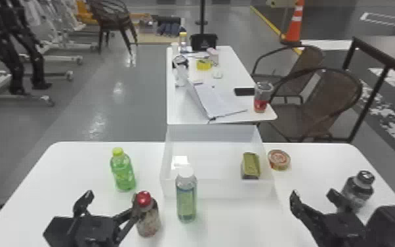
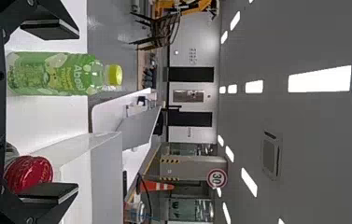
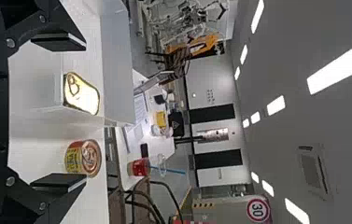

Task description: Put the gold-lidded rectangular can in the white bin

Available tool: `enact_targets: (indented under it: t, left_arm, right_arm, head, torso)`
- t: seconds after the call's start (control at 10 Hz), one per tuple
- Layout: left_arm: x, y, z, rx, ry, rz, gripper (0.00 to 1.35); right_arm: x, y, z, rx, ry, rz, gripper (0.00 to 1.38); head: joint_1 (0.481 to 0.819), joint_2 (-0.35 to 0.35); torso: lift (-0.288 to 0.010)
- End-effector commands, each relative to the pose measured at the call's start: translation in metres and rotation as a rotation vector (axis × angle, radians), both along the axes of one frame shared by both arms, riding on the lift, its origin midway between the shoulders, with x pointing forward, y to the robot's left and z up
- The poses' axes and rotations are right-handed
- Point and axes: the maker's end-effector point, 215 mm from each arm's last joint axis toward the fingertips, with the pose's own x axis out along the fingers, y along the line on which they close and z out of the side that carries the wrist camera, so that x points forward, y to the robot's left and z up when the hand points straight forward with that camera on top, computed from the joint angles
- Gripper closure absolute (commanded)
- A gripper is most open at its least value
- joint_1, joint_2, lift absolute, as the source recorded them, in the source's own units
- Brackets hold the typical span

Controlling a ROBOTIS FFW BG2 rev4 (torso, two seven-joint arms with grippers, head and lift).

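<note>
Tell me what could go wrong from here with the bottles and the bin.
The red-capped bottle stands right by one finger of the open left claw; a sideways move might tip it.

The open right claw is close to the black-capped bottle, which it could knock while backing away.

The gold-lidded can is already in the white bin, so another grab could needlessly disturb it.

A round, red-rimmed sign [image 3: 258, 210] in the background read 30. Lettering marked the green bottle [image 2: 54, 74] and the side of the round can [image 3: 82, 158].
</note>
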Motion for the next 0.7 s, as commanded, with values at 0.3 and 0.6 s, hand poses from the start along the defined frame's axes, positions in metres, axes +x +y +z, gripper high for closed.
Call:
enact_targets:
  t: [0.3,0.6]
  left_arm:
    - [0.000,0.004,0.006,0.037,-0.016,0.018,0.15]
    - [-0.005,0.012,0.009,0.037,-0.021,0.072,0.15]
  right_arm:
    - [-0.014,-0.013,-0.029,-0.063,0.022,-0.041,0.29]
    - [-0.019,-0.035,-0.016,-0.073,-0.012,-0.103,0.30]
  head:
    - [0.549,0.000]
    - [0.549,0.000]
  torso:
    - [-0.100]
    - [-0.100]
